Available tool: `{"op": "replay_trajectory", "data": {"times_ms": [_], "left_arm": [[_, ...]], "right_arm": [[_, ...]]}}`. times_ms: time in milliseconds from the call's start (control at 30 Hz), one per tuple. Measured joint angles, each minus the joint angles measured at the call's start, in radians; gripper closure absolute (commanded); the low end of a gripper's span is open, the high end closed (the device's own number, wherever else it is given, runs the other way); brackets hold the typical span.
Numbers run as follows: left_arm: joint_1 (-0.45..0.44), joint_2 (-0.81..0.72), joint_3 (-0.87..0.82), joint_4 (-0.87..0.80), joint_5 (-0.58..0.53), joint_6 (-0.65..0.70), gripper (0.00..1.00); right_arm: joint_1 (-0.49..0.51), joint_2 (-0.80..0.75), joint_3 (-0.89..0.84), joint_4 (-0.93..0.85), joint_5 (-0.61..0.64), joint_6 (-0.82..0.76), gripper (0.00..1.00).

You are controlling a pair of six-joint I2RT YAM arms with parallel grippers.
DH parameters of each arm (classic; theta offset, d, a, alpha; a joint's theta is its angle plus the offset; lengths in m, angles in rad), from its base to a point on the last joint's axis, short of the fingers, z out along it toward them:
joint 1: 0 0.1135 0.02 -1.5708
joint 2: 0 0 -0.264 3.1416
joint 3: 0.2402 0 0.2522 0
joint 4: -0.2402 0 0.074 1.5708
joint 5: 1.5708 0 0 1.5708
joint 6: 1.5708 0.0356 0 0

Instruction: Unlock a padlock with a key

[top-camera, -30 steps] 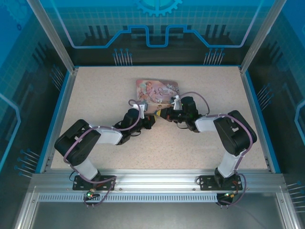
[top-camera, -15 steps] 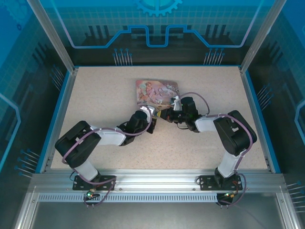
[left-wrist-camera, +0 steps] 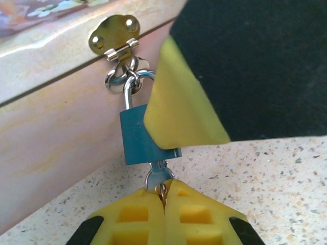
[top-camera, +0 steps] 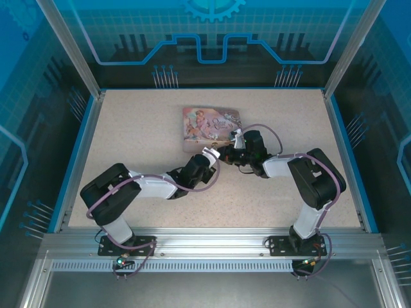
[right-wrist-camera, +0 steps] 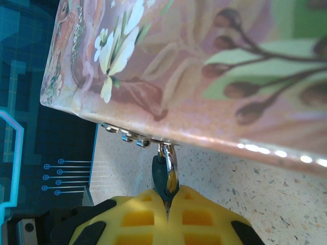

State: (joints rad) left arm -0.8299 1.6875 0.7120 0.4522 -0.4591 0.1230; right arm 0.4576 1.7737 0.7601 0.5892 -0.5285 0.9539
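Observation:
The small blue padlock (left-wrist-camera: 137, 140) hangs by its thin shackle from the brass hasp (left-wrist-camera: 114, 33) of the pink tin box (left-wrist-camera: 56, 122). The key (left-wrist-camera: 159, 175) sits in the padlock's bottom, and my left gripper (left-wrist-camera: 164, 187) is shut on the key's head. One yellow pad (left-wrist-camera: 176, 109) of the right gripper presses the padlock's side. In the right wrist view my right gripper (right-wrist-camera: 168, 196) is shut on the padlock (right-wrist-camera: 160, 176) under the tin box (right-wrist-camera: 204, 66). From above, the left gripper (top-camera: 210, 156) and right gripper (top-camera: 225, 153) meet at the tin box's (top-camera: 210, 122) near edge.
The tin box lies flat on the speckled table (top-camera: 128, 128) at centre back. A blue rim (top-camera: 77, 160) and glass walls (top-camera: 212, 32) bound the table. Both forearms lie low across the middle of the surface.
My left arm has swung right and its wrist has turned, bringing the gripper in under the box's front edge by the right gripper. The right arm and the tin box stay put.

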Motion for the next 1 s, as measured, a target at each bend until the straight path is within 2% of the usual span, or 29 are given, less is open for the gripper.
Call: {"op": "replay_trajectory", "data": {"times_ms": [167, 333, 500, 667, 833, 1000], "left_arm": [[-0.026, 0.022, 0.008, 0.001, -0.066, 0.071, 1.00], [-0.028, 0.025, 0.009, 0.003, -0.072, 0.082, 1.00], [-0.019, 0.023, 0.008, -0.003, -0.038, 0.034, 0.77], [0.019, -0.003, 0.008, -0.017, 0.103, -0.050, 0.53], [0.047, -0.047, -0.007, -0.021, 0.209, -0.129, 0.39], [0.109, -0.153, -0.089, 0.027, 0.342, -0.240, 0.29]], "right_arm": [[0.000, 0.000, 0.000, -0.012, 0.005, 0.000, 1.00], [0.000, 0.000, 0.000, -0.013, 0.005, 0.000, 1.00], [0.000, 0.001, 0.000, -0.014, 0.006, 0.000, 1.00], [0.000, 0.003, 0.002, -0.003, 0.014, 0.005, 1.00], [0.001, 0.004, 0.014, 0.011, 0.007, 0.009, 1.00], [0.015, 0.007, 0.027, 0.015, 0.005, 0.007, 1.00]]}}
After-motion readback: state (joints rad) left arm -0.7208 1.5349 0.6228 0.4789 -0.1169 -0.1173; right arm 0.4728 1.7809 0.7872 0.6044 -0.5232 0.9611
